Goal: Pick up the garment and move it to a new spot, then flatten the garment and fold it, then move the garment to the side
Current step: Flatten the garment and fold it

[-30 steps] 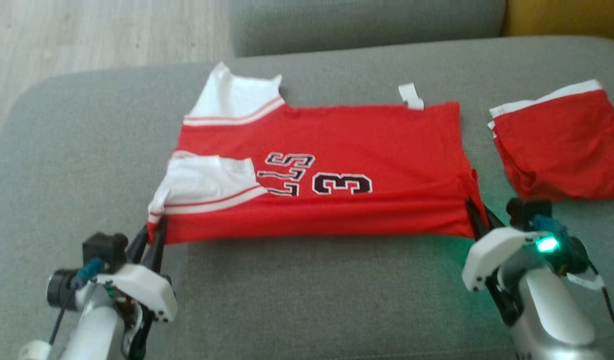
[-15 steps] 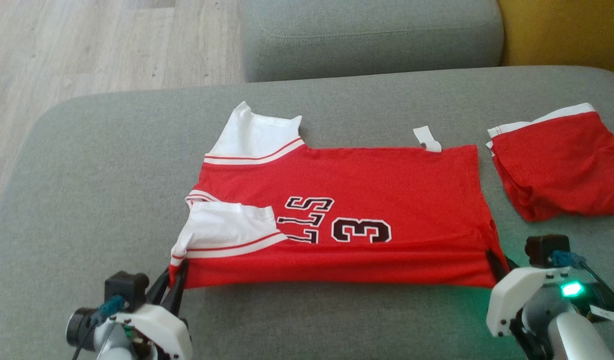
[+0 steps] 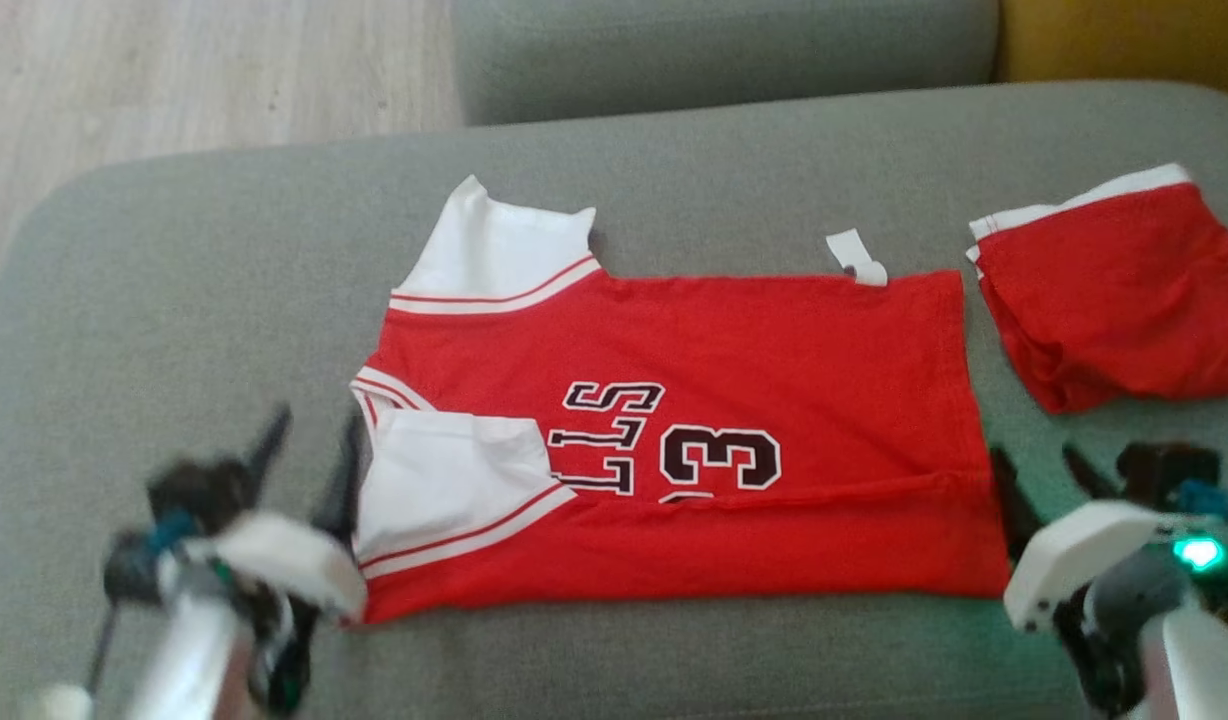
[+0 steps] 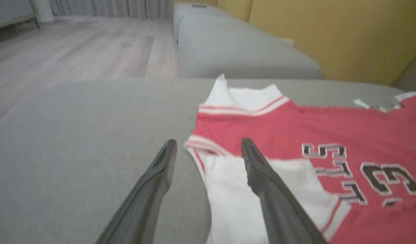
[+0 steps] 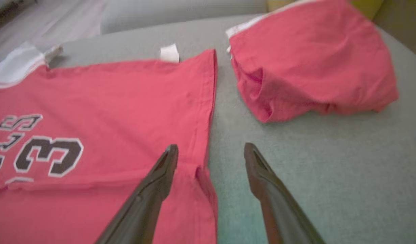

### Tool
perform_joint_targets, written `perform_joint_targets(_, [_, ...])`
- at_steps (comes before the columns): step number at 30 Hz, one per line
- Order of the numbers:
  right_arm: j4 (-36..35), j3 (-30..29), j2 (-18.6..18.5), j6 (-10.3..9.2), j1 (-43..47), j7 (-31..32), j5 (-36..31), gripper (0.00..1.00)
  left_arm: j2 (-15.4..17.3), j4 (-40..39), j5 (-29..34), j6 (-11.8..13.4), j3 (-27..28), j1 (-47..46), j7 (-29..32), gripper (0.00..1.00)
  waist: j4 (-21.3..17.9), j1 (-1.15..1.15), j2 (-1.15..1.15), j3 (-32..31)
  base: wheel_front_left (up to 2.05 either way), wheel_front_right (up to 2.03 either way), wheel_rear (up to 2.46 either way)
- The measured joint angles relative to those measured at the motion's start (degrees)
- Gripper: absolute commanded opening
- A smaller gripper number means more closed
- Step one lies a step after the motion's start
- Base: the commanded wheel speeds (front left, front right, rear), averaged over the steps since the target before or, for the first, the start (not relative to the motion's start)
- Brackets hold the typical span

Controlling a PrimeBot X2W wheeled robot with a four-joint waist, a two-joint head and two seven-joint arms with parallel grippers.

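You have one red jersey (image 3: pixel 674 430) lying flat on the cushion (image 3: pixel 174 280), and one second red garment (image 3: pixel 1114 300), perhaps folded shorts, apart on its right. Both grippers stand spread, holding nothing: left gripper (image 3: pixel 314 425) straddling the sleeve edge, right gripper (image 3: pixel 1036 460) the hem edge.

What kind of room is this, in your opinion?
Probably a home living room: the red jersey lies on a grey sofa, with a pale wooden floor and curtains behind.
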Motion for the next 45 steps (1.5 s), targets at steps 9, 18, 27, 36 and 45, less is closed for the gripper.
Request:
perform_joint_targets(9, [-3.9, 0.9, 0.8, 0.0, -10.9, -4.3, -1.9, 1.0, 5.7, -2.5, 0.8, -3.1, -1.0, -17.1, 3.5, 1.0, -1.7, 0.01, 0.0, 6.8, 0.0, 0.0, 0.0])
perform_joint_targets(18, [-3.3, 5.1, 0.1, 0.0, -21.8, -4.9, -2.8, 1.0, 13.8, 4.0, -8.2, -4.2, -14.9, -36.5, 17.5, 1.0, -4.3, 0.02, 0.0, 14.5, 0.0, 0.0, 0.0])
perform_joint_targets(27, [-1.6, 11.3, -1.9, 0.0, -29.5, -5.9, -2.7, 1.0, 22.9, 9.3, -21.2, -4.2, -30.0, -49.8, 25.8, 1.0, -8.7, 0.02, 0.0, 22.0, 0.0, 0.0, 0.0])
perform_joint_targets(36, [-1.0, 13.3, -1.9, 0.0, -33.8, -7.4, -2.1, 1.0, 24.9, 14.7, -28.9, -4.2, -37.6, -58.0, 26.9, 1.0, -12.6, 0.01, -0.01, 27.4, 0.0, 0.0, 0.0])
perform_joint_targets(45, [0.3, 13.9, -1.3, 0.0, -33.8, -8.5, -2.1, 1.0, 25.5, 17.0, -32.7, -4.2, -45.7, -61.3, 28.0, 1.0, -13.9, 0.0, 0.0, 29.2, 0.0, 0.0, 0.0])
